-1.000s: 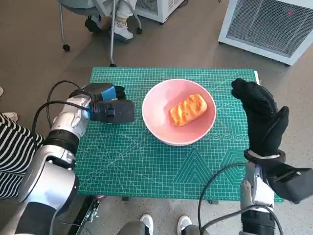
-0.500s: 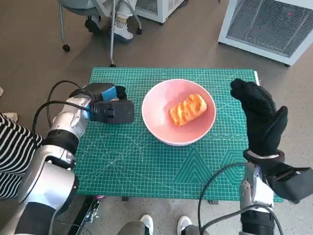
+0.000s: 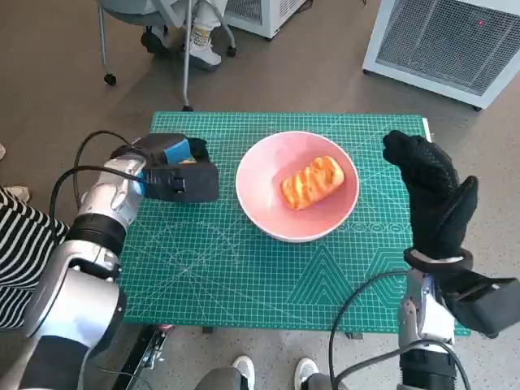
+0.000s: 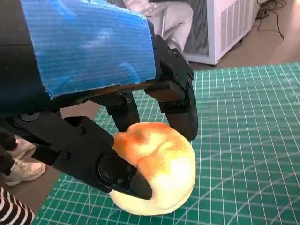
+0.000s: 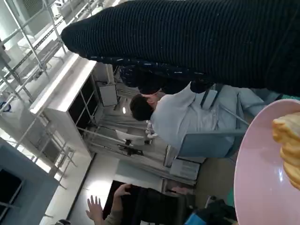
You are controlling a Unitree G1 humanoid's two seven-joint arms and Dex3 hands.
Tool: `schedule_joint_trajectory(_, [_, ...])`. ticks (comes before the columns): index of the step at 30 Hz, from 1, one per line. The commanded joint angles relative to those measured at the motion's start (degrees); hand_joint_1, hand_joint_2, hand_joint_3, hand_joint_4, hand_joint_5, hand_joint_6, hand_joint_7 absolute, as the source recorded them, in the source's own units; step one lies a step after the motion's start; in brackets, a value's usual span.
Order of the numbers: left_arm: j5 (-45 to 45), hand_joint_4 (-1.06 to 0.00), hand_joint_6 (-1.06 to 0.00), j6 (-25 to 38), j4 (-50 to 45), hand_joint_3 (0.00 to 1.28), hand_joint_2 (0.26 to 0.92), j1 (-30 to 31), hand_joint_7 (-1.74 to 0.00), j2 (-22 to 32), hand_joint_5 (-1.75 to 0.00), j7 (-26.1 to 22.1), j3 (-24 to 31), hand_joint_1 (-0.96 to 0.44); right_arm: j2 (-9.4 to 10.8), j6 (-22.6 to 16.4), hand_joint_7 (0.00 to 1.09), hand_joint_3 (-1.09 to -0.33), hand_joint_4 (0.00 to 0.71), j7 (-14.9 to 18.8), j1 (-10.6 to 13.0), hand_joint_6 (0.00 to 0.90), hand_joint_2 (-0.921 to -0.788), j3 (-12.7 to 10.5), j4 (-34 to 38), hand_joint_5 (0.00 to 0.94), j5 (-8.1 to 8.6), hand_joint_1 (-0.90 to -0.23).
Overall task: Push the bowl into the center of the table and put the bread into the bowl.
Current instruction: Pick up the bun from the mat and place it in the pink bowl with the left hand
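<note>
My black fingers [image 4: 122,173] are clamped on a pale golden bread roll [image 4: 157,171], one finger low across its near side and others curled over its top, while the roll's underside sits on the green gridded cutting mat [image 4: 253,140]. In the head view my blue-taped left hand [image 3: 177,166] sits at centre left of the frame, near the mat's left edge, with a strip of bare mat between it and the round pink bowl [image 3: 260,207].

My right hand [image 3: 431,191], in its black knitted glove, stands raised at centre right of the frame, fingers apart and holding nothing, just beside the bowl's right rim and close to the mat's right edge.

The pink bowl rests at about the middle of the mat, a little toward the upper edge of the frame, and holds an orange-brown ridged pastry [image 3: 313,182] lying tilted in its hollow. Open mat runs below the bowl across the lower middle of the frame, and a narrower band lies above it.

Beyond the mat, grey-brown floor [image 3: 73,97] surrounds the table; a white vented cabinet [image 3: 455,45] fills the upper right corner, and chair legs and a person's shoes [image 3: 199,49] show at upper left.
</note>
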Motion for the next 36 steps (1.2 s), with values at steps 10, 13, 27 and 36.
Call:
schedule_joint_trajectory(10, [0.5, -0.28, -0.29, 6.96, -0.11, 0.0, 0.732, -2.16, -0.01, -1.41, -0.01, -10.28, -1.55, -0.29, 0.09, 1.14, 0.44, -0.741, 0.189, -0.89, 0.99, 0.094, -0.921, 0.21, 0.16, 0.002, -0.92, -0.683])
schedule_joint_trajectory(13, [0.11, -0.27, -0.28, 6.73, -0.23, 0.0, 0.73, -1.88, 0.0, -1.37, -0.01, -10.33, -1.26, -0.33, 0.03, 1.15, 0.44, -0.741, 0.189, -0.8, 0.94, 0.094, -0.921, 0.2, 0.28, 0.002, -0.82, -0.681])
schedule_joint_trajectory(27, [0.85, -0.51, -0.48, 4.44, 0.32, 0.0, 0.729, -1.07, -0.09, -1.28, -0.09, -8.85, -2.49, -0.19, 0.02, 1.15, 0.44, -0.741, 0.189, -0.42, 1.46, 0.094, -0.921, 0.21, -0.06, 0.001, -0.31, -0.68])
schedule_joint_trajectory(36, [1.33, -0.78, -0.69, 2.34, 0.69, 0.03, 0.88, -0.06, -0.98, -0.84, -0.23, -5.37, -2.96, -0.29, -0.06, 1.45, 0.44, -0.741, 0.188, -0.43, 1.71, 0.093, -0.921, 0.18, -0.38, 0.001, -0.27, -0.683])
